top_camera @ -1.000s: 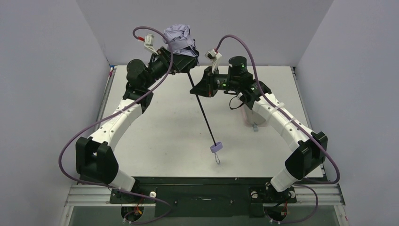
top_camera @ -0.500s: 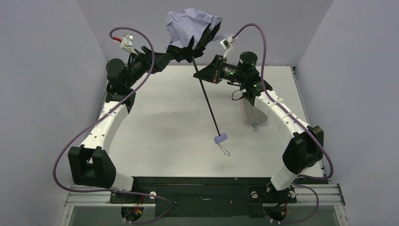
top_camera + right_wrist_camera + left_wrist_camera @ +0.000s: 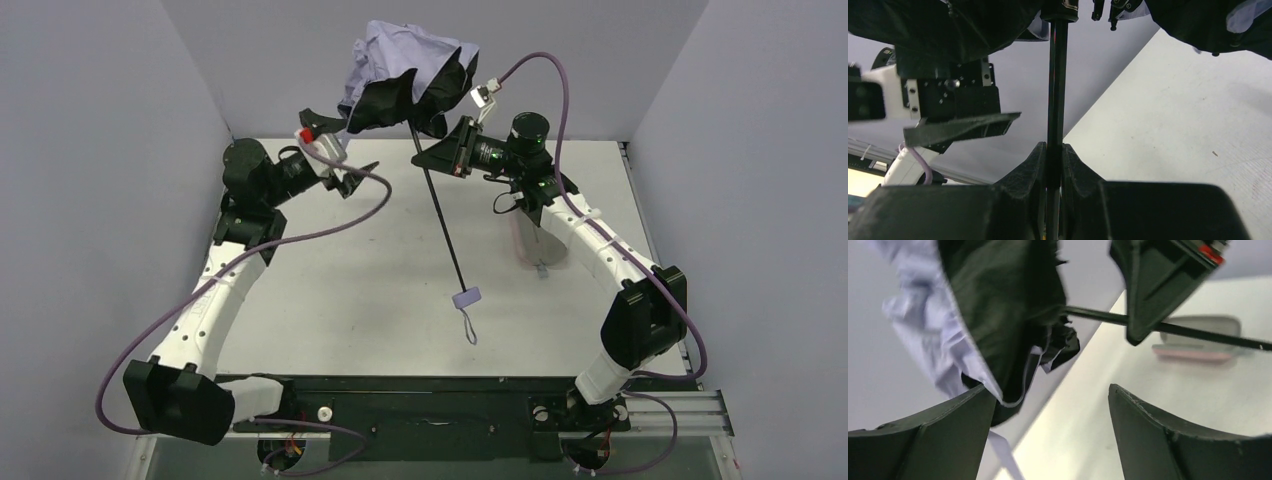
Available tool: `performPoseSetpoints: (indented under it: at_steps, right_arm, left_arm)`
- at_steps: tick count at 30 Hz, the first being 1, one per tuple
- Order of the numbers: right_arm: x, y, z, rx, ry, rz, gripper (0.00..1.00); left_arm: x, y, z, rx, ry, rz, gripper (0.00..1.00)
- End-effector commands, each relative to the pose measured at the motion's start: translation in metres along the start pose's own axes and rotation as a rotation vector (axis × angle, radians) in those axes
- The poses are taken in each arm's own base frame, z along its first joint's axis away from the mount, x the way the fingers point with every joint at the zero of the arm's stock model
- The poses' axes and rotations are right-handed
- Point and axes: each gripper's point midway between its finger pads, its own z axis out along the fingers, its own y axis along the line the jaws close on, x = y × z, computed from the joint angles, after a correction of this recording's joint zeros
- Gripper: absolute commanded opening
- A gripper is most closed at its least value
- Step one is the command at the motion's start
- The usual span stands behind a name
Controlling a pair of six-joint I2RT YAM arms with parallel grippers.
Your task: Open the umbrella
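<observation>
Task status: partly done. The umbrella (image 3: 405, 70) is held up in the air over the far edge of the table (image 3: 330, 300), roughly mid-width. Its shaft (image 3: 441, 215) is drawn out long and slants down toward the table's middle. The handle (image 3: 466, 297) and strap loop (image 3: 468, 328) dangle at the low end. The canopy (image 3: 390, 55) is loosened and ballooning but crumpled, with black lining showing under the lavender. My judgement is that it is not spread taut or locked, so pushing it fully open remains to do.

Right gripper (image 3: 427, 157): jaws pinching the shaft just below the canopy.
Left gripper (image 3: 360, 174): jaws spread wide and holding nothing, just beside and below the canopy's left side.

View notes:
- Only the top view shows the handle, the loop and the full shaft length.
- The right wrist view confirms the pinch: both fingers (image 3: 1035, 165) are pressed on the shaft, with the canopy's dark underside overhead.
- The left wrist view shows the canopy's pale hem right by one open finger, apparently overlapping it; I cannot tell whether they touch. It also shows a pink case (image 3: 1193, 342) lying on the table beyond the shaft. From above the case is half hidden under the right arm.
</observation>
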Motion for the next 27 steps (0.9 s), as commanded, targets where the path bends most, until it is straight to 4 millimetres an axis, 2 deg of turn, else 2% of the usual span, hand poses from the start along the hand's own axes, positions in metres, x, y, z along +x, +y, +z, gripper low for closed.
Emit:
performPoseSetpoints:
  at_steps: [1, 6, 10, 14, 17, 18, 21, 27]
  right_arm:
    - [-0.010, 0.014, -0.003, -0.033, -0.025, -0.090, 0.00]
    - [-0.004, 0.018, -0.005, -0.040, -0.003, -0.086, 0.00]
    - [0.000, 0.016, -0.007, -0.030, 0.011, -0.089, 0.00]
    - [0.010, 0.016, -0.008, -0.027, 0.055, -0.125, 0.00]
    - [0.023, 0.016, -0.010, -0.017, 0.112, -0.145, 0.00]
    - [0.025, 0.016, -0.011, -0.021, 0.121, -0.169, 0.00]
    - [0.039, 0.016, -0.013, -0.011, 0.176, -0.174, 0.00]
    - [0.049, 0.026, -0.014, -0.040, 0.214, -0.211, 0.00]
  left_arm:
    - [-0.012, -0.040, 0.006, 0.170, -0.030, 0.582, 0.76]
    - [-0.015, -0.076, 0.019, 0.250, -0.072, 0.832, 0.67]
    - [-0.006, -0.090, 0.027, 0.266, -0.059, 0.992, 0.61]
    - [0.013, -0.085, 0.035, 0.273, 0.014, 1.072, 0.55]
    - [0.017, -0.078, 0.040, 0.244, 0.029, 1.132, 0.52]
    - [0.012, -0.075, 0.042, 0.220, 0.013, 1.160, 0.51]
    - [0.021, -0.075, 0.043, 0.225, 0.024, 1.184, 0.49]
    - [0.036, -0.078, 0.048, 0.272, 0.051, 1.217, 0.45]
